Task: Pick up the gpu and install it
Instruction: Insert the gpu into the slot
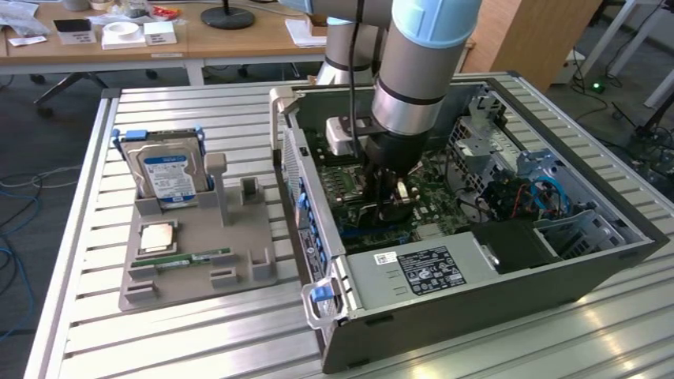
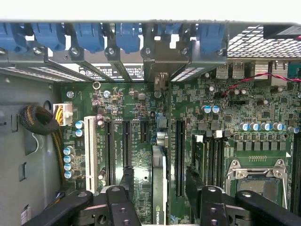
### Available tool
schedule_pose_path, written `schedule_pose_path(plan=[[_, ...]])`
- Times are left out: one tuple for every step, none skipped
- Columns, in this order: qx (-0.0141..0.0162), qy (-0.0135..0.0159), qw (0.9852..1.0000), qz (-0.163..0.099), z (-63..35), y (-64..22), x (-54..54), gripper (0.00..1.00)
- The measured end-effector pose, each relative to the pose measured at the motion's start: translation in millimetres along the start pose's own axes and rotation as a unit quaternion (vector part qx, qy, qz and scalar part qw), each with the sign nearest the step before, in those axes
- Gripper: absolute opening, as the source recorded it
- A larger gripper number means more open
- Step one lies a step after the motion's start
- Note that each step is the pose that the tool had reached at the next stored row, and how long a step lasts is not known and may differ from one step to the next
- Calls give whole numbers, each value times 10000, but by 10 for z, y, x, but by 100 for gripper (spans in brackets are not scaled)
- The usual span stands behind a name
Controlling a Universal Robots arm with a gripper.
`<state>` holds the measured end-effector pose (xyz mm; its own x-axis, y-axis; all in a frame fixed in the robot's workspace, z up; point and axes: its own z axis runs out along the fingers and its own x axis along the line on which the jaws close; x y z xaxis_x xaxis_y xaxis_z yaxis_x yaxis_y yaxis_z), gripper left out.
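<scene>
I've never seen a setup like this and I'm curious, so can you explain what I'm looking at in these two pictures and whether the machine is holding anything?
This is a robot arm working inside an open computer case that lies on a slatted table. One picture comes from a camera standing off to the side. The other comes from a camera on the arm's wrist, looking down at the green motherboard.

The gripper at the arm's end has two black fingers. They stand apart on either side of the gpu, a thin card seen edge-on, standing in a slot on the motherboard. They do not look clamped on it.

Beside the case, a grey holder carries a hard drive and a memory stick.
</scene>
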<state>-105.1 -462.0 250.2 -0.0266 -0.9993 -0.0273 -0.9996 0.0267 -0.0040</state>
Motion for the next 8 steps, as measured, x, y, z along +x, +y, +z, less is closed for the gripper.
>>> schedule_pose_path(plan=[[0,0,10000,0,0,0,0,56],[0,0,10000,0,0,0,0,56],[0,0,10000,0,-1,0,0,56],[-1,2,10000,0,-9,0,0,56],[-1,2,10000,0,-21,0,-1,56],[-1,1,10000,0,-41,0,-1,56],[0,1,10000,0,-69,0,-2,56],[0,0,10000,0,-98,0,-3,56]])
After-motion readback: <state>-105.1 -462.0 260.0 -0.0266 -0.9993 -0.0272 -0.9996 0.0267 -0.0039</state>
